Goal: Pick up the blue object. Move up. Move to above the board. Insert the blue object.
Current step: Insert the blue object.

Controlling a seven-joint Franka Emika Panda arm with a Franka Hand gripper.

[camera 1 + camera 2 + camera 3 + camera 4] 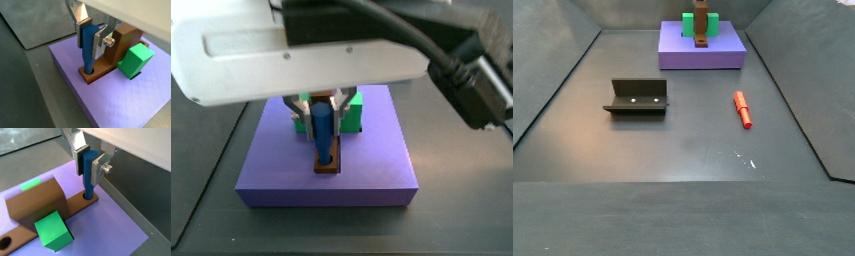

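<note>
The blue object (pixel 87 47) is a thin blue peg, standing upright between my fingers. My gripper (pixel 91 37) is shut on its upper part, above the near end of the board (pixel 97 76). The peg's lower tip sits inside the round hole at that end of the brown board (pixel 73 205), seen in both wrist views (pixel 89 175). In a side view the gripper (pixel 325 105) hangs over the purple slab with the peg (pixel 325 135) reaching down to the board (pixel 331 168).
The board lies on a large purple slab (pixel 127 100). A green block (pixel 135 60) and a tall brown block (pixel 37 203) stand on it beside the peg. On the grey floor lie a red stick (pixel 743 109) and the dark fixture (pixel 636 97).
</note>
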